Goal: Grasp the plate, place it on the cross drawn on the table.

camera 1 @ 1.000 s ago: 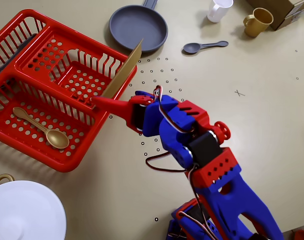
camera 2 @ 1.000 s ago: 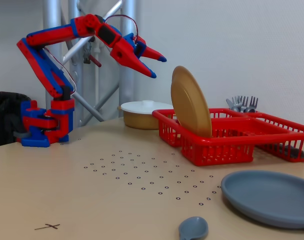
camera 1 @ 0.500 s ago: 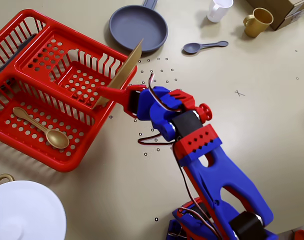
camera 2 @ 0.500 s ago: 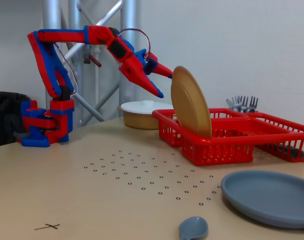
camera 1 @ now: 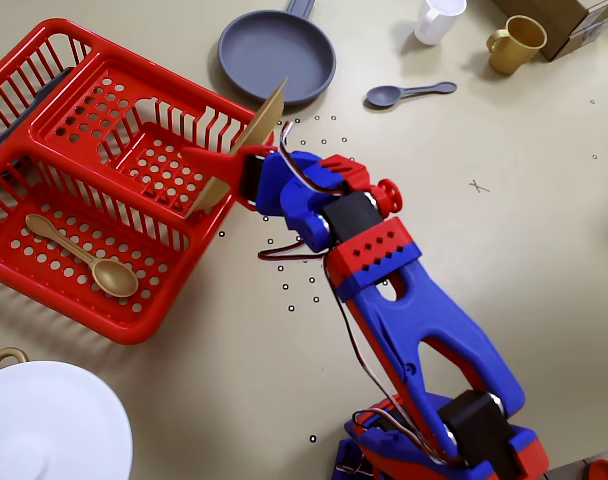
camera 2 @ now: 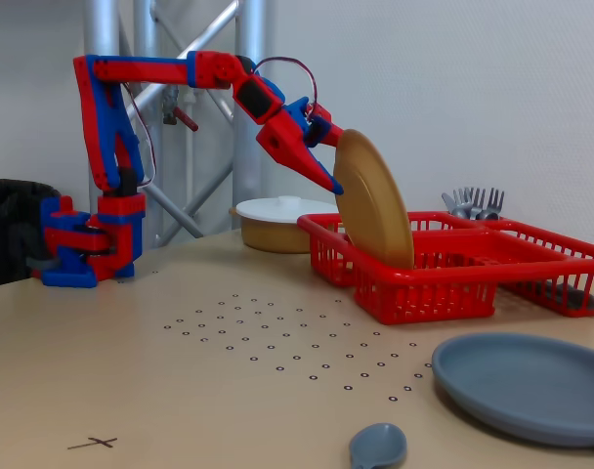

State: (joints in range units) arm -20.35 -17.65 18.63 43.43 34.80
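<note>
The cross (camera 2: pixel 92 443) sits nearest on the table (camera 2: pixel 180 391) in the fixed view — well apart from the red basket (camera 1: pixel 94 180). In that basket's corner the plate (camera 2: pixel 373 210) stands on edge, tilted. The gripper (camera 2: pixel 328 156) straddles its rim (jaws spread, one finger each side) — not yet clamped.

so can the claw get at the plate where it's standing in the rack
Probably yes. The plate stands on edge in the red rack with its upper rim clear, and the open claw is already at that rim, a finger on each side. Nothing blocks it.
</note>
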